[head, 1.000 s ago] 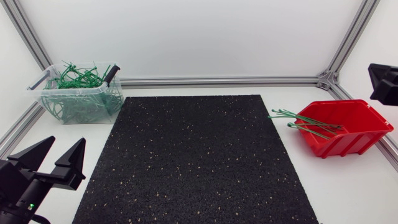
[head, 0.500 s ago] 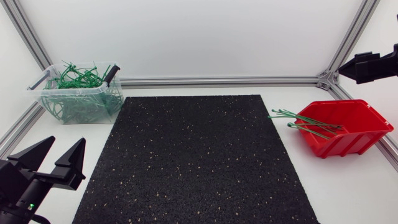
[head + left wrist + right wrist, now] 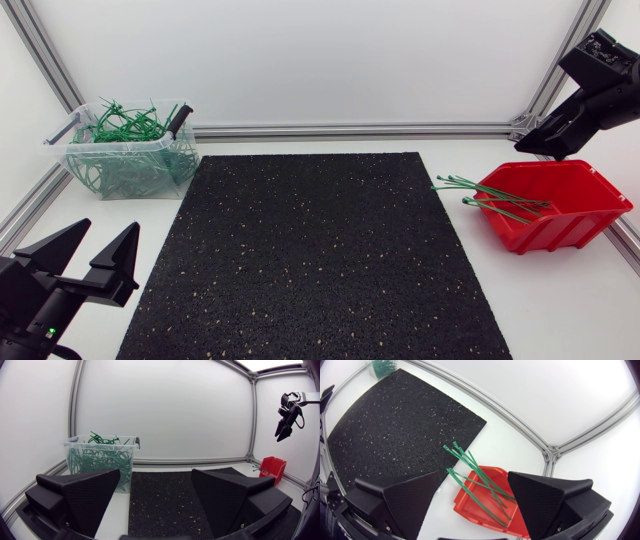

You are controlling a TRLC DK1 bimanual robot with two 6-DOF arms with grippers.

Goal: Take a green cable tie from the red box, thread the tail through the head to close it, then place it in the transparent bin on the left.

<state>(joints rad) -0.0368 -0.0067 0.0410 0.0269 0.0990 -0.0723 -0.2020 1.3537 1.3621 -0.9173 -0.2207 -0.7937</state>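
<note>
black speckled mat (image 3: 312, 255) covers white table (image 3: 560, 300) between bins.

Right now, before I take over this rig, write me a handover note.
Left claw: open, empty, beside the black mat's near left corner.
Right claw: open, empty, above the red box.
Green cable ties lie straight in the red box, ends over its rim.
Transparent bin, far left, holds looped ties.
Done: no tie picked yet.
Left: grasp one, thread it, bin it.
</note>
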